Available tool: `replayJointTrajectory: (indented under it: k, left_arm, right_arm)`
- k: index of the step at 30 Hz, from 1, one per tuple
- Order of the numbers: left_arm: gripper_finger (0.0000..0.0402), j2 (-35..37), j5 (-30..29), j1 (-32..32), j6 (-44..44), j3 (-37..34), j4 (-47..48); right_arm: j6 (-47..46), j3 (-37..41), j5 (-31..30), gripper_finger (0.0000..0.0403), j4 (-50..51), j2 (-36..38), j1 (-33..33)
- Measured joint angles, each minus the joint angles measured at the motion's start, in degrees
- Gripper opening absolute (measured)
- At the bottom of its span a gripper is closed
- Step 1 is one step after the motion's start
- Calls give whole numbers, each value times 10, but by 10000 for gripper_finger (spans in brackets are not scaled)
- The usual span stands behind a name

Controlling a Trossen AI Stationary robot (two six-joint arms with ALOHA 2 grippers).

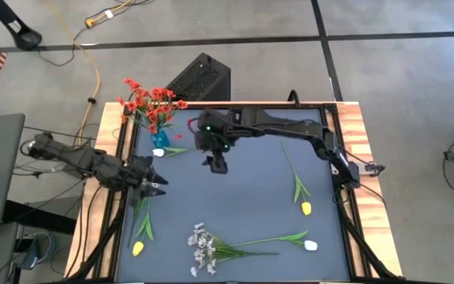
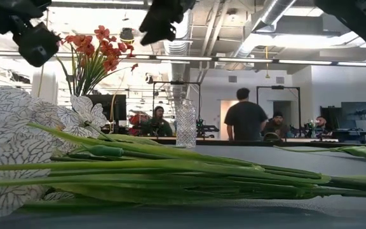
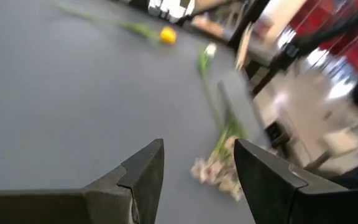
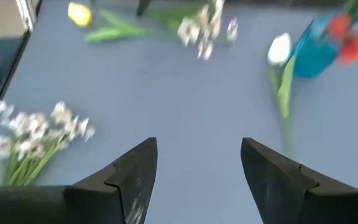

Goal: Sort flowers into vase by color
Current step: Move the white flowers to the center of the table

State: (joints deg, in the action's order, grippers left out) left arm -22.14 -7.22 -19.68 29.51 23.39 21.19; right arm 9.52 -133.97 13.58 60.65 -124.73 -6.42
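Leaving the middle of the dark desk (image 1: 243, 197) bare, the flowers lie toward its edges: a yellow tulip (image 1: 138, 248) near the left edge at the near side, a spray of small white blossoms (image 1: 203, 246) at the near edge with a white tulip (image 1: 310, 245) to its right, another yellow tulip (image 1: 307, 208) toward the right edge, and a white tulip bud (image 1: 159, 152) at the far left just beside the blue vase (image 1: 161, 140) that holds the red blossoms (image 1: 150, 101). From the right edge the right arm reaches across the far part of the desk, its right tool (image 1: 216, 163) hanging over bare surface near the vase, fingers (image 4: 135, 171) spread wide and holding nothing. At the left edge the left arm stretches in well above the desk, its left tool (image 1: 157, 186) above the first yellow tulip's stem, fingers (image 3: 145, 171) likewise wide apart and empty.
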Motion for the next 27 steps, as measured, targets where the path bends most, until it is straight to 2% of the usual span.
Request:
replayJointTrajectory:
  k: [7, 12, 19, 23, 27]
  left_arm:
    - [183, -106, -61, -98, 72, 21, 16]
    - [183, -143, -101, -173, 181, 21, 17]
    - [183, -195, -176, -271, 325, 27, 10]
    - [183, -256, -228, -309, 351, 62, 9]
    - [183, -328, -253, -328, 353, 105, 13]
  right_arm:
    - [-39, 52, -16, 260, 26, -1, 42]
    - [-55, 84, -74, 260, 36, 0, 80]
    - [-46, 91, -108, 260, 58, 0, 138]
    - [-37, 108, -108, 260, 59, 0, 157]
    - [-55, 145, -110, 260, 65, 0, 163]
